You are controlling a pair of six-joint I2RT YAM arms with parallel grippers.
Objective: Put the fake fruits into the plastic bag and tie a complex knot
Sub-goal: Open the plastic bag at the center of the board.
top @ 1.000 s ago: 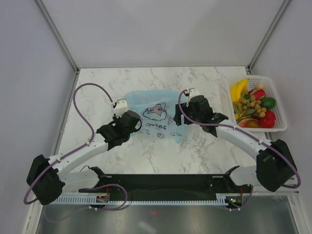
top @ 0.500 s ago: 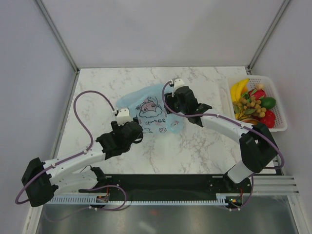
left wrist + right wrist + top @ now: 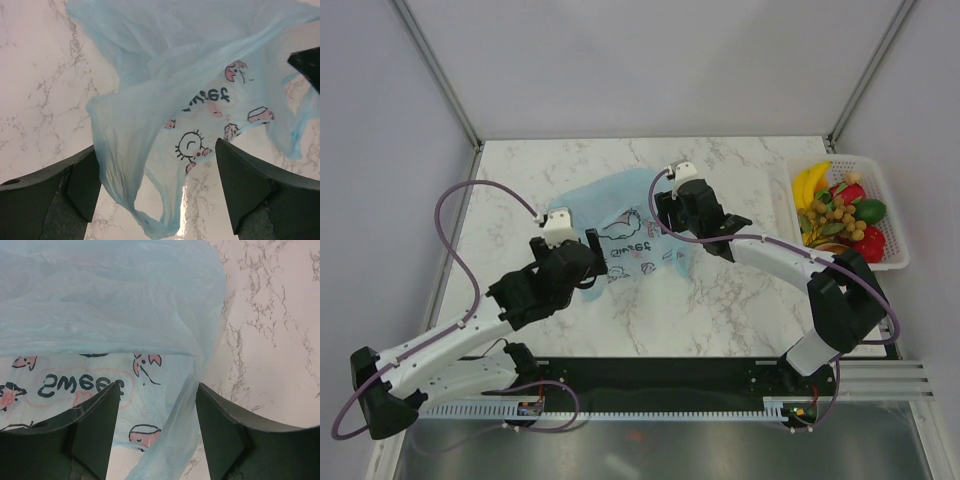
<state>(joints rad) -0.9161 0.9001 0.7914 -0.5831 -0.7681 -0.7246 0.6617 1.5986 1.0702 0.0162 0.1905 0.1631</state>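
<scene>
**Both hands open on the bag, fruit in the basket**

The marble tabletop (image 3: 740, 300) fills the middle of your overhead view. The plastic bag (image 3: 630, 240) lies on it just left of centre: a crumpled light-blue sheet with its white doodle panel facing up.

Your left hand (image 3: 598, 258) sits at the bag's lower-left edge. Your right hand (image 3: 662, 218) sits at its upper-right edge, so the bag lies between the two.

In the left wrist view, the left hand (image 3: 156, 150) has its fingers spread wide. The bag (image 3: 190, 60) fills the top of that frame. A loose fold of blue film hangs down into the gap, running along the inner face of the finger at lower left. The fingers are not pressed onto the film, so this hand has hold of nothing.

In the right wrist view, the right hand (image 3: 159, 390) is also parted, though less widely. The bag (image 3: 100, 305) covers the upper left of the frame. Its printed panel and a rolled blue edge lie in the gap, closer to the finger at lower right. Nothing is pinched here either.

The white mesh basket (image 3: 892, 222) stands at the far right edge of the tabletop, well apart from the bag and both hands. The fake fruits (image 3: 840, 215) are all inside it. The yellow bananas (image 3: 810, 183) are at its upper left and the tan cluster (image 3: 832, 212) is in the middle. Red and green pieces sit to the right of the cluster.
</scene>
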